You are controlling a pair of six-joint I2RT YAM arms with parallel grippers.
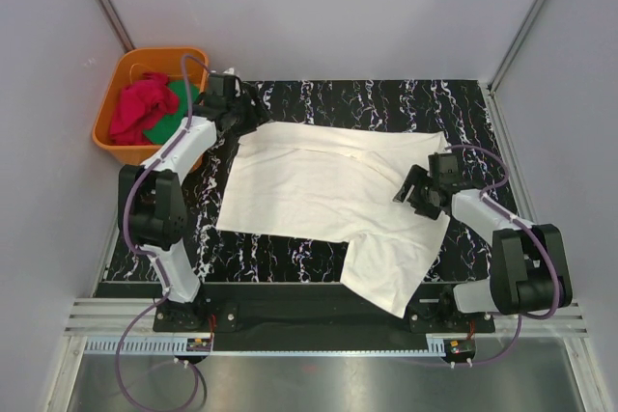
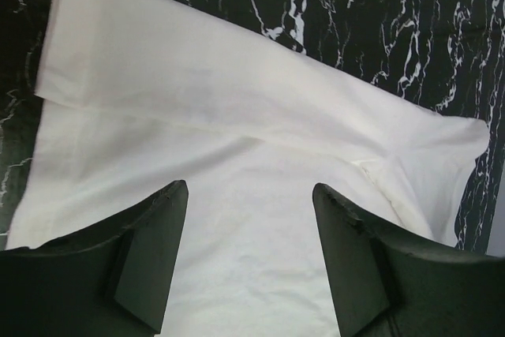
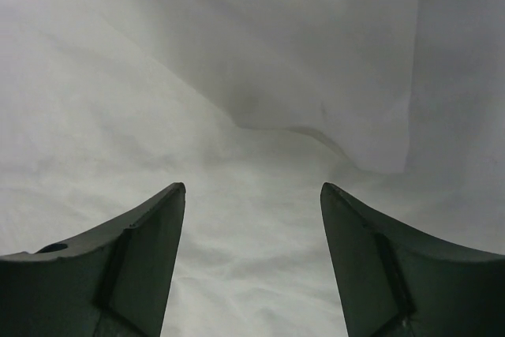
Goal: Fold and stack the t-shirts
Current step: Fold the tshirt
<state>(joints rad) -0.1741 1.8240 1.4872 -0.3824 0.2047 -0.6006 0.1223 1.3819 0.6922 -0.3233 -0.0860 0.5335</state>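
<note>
Left pincer (image 2: 249, 187) agape | right pincer (image 3: 252, 187) agape | cream t-shirt (image 1: 319, 190) partly folded

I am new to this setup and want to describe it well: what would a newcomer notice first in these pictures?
A large cream-white t-shirt lies spread across the middle of the black marbled table. The left hand and the right hand are open over it. At the far left corner, an orange tub holds red cloth and green cloth.
</note>
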